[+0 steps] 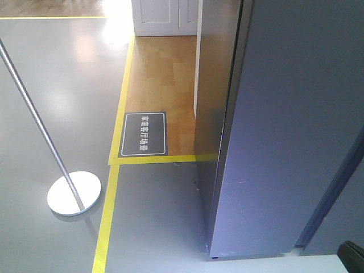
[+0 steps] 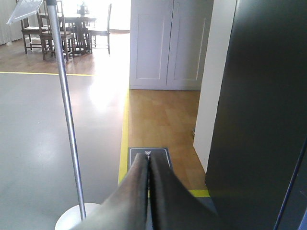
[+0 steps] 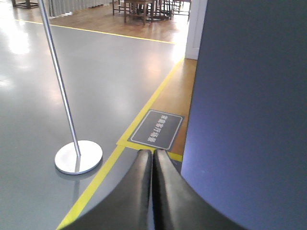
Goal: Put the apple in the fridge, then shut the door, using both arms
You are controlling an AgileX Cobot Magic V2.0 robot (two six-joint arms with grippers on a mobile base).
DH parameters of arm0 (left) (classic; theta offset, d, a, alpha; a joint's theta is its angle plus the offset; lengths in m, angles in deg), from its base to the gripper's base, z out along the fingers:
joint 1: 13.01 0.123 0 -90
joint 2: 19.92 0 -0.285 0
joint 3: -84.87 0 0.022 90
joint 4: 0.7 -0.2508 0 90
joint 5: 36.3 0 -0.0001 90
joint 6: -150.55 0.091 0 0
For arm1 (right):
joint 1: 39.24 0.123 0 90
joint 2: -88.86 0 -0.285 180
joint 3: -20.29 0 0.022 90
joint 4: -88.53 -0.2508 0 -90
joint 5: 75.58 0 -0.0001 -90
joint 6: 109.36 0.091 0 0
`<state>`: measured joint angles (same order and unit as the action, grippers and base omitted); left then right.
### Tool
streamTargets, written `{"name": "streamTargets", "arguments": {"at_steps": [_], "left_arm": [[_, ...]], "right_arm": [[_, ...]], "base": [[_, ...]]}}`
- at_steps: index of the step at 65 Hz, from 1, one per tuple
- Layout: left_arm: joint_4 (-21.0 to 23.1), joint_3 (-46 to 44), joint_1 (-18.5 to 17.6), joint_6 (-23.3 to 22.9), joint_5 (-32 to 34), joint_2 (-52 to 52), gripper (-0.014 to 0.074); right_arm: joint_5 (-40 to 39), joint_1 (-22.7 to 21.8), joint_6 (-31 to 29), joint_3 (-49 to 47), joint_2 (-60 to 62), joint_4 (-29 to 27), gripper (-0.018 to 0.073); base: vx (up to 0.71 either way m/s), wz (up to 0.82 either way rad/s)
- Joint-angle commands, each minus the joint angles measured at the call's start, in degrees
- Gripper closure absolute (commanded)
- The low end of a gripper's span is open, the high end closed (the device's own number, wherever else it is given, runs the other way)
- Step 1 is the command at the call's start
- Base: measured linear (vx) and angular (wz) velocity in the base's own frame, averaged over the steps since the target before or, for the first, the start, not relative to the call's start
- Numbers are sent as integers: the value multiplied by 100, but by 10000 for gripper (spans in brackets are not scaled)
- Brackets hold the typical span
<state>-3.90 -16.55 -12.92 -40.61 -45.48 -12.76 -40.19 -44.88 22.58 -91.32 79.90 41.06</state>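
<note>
The fridge (image 1: 213, 102) is a tall dark grey cabinet on the right. Its door (image 1: 284, 125) is a flat grey panel lying against the cabinet along a thin dark seam, and no white interior shows. The same fridge fills the right of the left wrist view (image 2: 259, 120) and the right wrist view (image 3: 249, 110). The apple is out of view. My left gripper (image 2: 147, 155) is shut with nothing between its fingers and hangs over the floor, left of the fridge. My right gripper (image 3: 153, 152) is also shut and empty, close beside the grey panel.
A metal stanchion pole on a round base (image 1: 74, 193) stands on the grey floor to the left. Yellow floor tape (image 1: 108, 216) borders a wooden strip with a dark floor sign (image 1: 144, 133). White cupboard doors (image 1: 165, 17) stand behind. Chairs and a table (image 2: 72, 24) are far back.
</note>
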Motion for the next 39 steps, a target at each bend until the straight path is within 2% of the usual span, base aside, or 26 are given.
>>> {"name": "streamTargets", "arguments": {"at_steps": [1, 14, 28, 39], "left_arm": [[-2, -99, 3, -60, 470, -87, 603], [-2, -99, 3, -60, 470, -87, 603], [-2, -99, 3, -60, 470, -87, 603], [-2, -99, 3, -60, 470, -87, 603]], "right_arm": [[-379, 4, 760, -28, 136, 439, 555], [-666, 4, 2332, 304, 259, 1455, 555], [-1240, 4, 3361, 605, 259, 2392, 561], [-2264, 240, 3984, 995, 259, 3089, 561]], "base": [[0, 0], [0, 0], [0, 0], [0, 0]]}}
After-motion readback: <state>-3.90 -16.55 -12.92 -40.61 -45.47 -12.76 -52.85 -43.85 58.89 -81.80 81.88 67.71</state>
